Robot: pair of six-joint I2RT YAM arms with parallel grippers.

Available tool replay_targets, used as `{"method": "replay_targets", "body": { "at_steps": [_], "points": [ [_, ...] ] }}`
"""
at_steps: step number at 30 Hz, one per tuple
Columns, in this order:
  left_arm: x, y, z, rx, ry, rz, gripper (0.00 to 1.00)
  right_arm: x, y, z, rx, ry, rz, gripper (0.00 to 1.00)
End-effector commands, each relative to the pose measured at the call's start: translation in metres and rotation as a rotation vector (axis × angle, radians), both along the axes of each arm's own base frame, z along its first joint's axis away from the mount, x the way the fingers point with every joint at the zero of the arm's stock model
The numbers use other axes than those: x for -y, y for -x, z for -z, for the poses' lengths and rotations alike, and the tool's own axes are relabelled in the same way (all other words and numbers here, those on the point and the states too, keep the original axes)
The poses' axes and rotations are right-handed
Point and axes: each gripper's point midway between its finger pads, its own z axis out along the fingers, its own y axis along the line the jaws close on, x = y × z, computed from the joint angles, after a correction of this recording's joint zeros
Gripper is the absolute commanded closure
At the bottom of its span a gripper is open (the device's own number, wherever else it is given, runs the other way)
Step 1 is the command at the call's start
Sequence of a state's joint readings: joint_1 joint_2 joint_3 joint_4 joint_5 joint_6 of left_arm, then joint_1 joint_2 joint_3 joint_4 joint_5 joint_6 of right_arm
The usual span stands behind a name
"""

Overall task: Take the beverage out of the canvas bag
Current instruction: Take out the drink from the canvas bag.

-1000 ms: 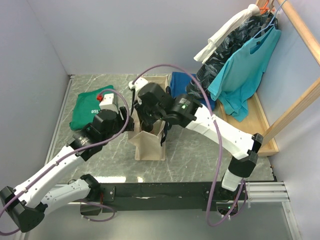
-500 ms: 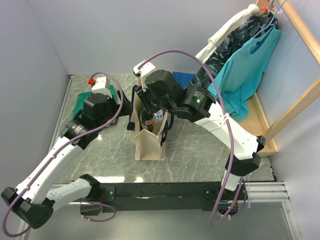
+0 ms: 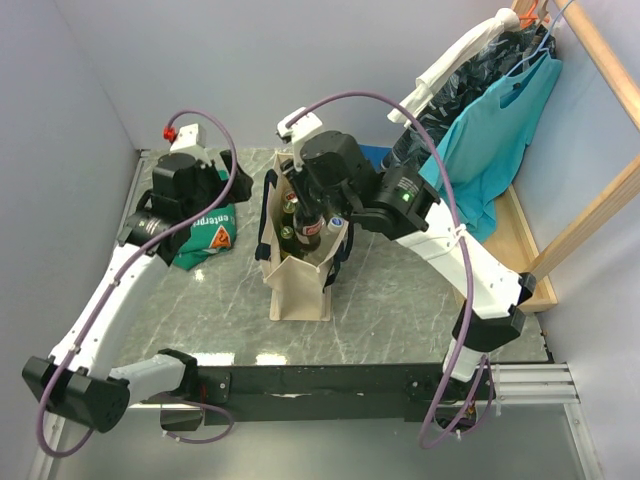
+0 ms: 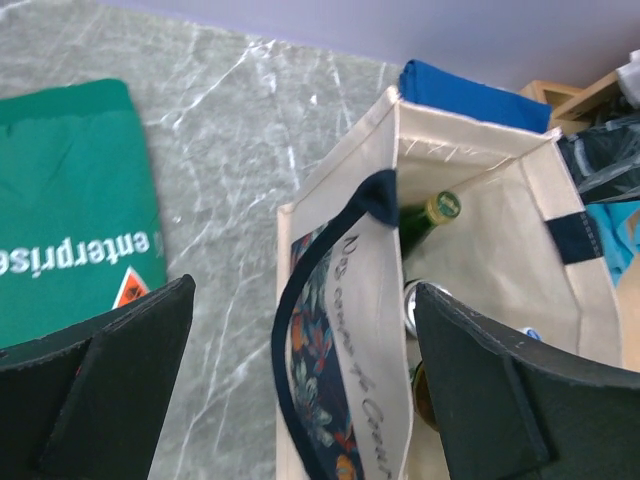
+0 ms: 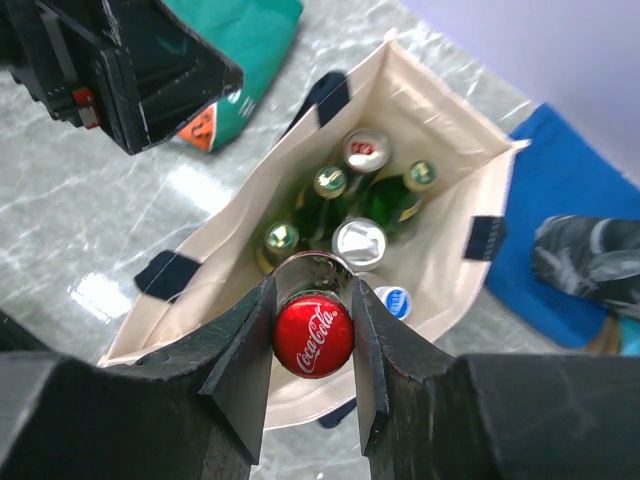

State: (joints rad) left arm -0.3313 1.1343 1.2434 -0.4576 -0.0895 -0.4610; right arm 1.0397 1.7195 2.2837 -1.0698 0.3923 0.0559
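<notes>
The cream canvas bag [image 3: 300,290] stands upright mid-table with its navy handles drooping. My right gripper [image 5: 312,298] is shut on the neck of a dark Coca-Cola bottle [image 5: 313,338] with a red cap. This beverage [image 3: 309,226] hangs above the bag's open mouth, its lower part still between the walls. Inside the bag [image 5: 445,125] stand green bottles [image 5: 330,182] and silver cans [image 5: 360,241]. My left gripper [image 4: 300,390] is open and holds nothing. It hovers left of the bag [image 4: 480,240]. In the top view the left gripper [image 3: 222,190] is clear of the bag.
A folded green T-shirt [image 3: 205,235] lies left of the bag, under my left arm. A folded blue cloth [image 3: 372,155] lies behind it. Clothes hang on a wooden rack [image 3: 560,220] at the right. Grey walls close the left and back sides.
My left gripper opened wider and rose away from the bag's side. My right gripper rose, lifting the Coca-Cola bottle up through the bag's mouth.
</notes>
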Motion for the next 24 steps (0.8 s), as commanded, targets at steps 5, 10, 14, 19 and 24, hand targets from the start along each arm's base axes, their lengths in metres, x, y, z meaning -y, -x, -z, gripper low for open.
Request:
{"method": "replay_targets", "body": {
  "at_steps": [5,10,14,19,24],
  "points": [
    [0.004,-0.009,-0.025,0.072,0.013,0.052,0.04,0.041,-0.001,-0.132,0.306,-0.304,0.062,1.0],
    [-0.002,-0.01,-0.024,0.069,0.012,0.04,0.04,0.041,-0.001,-0.143,0.334,-0.326,0.053,1.0],
    [-0.006,-0.011,-0.024,0.072,0.012,0.029,0.04,0.044,0.0,-0.153,0.355,-0.349,0.054,1.0],
    [-0.005,-0.012,-0.023,0.07,0.025,0.035,0.04,0.053,0.003,-0.169,0.394,-0.383,0.067,1.0],
    [-0.004,-0.012,-0.023,0.071,0.032,0.036,0.04,0.066,0.007,-0.185,0.438,-0.411,0.083,1.0]
  ]
}}
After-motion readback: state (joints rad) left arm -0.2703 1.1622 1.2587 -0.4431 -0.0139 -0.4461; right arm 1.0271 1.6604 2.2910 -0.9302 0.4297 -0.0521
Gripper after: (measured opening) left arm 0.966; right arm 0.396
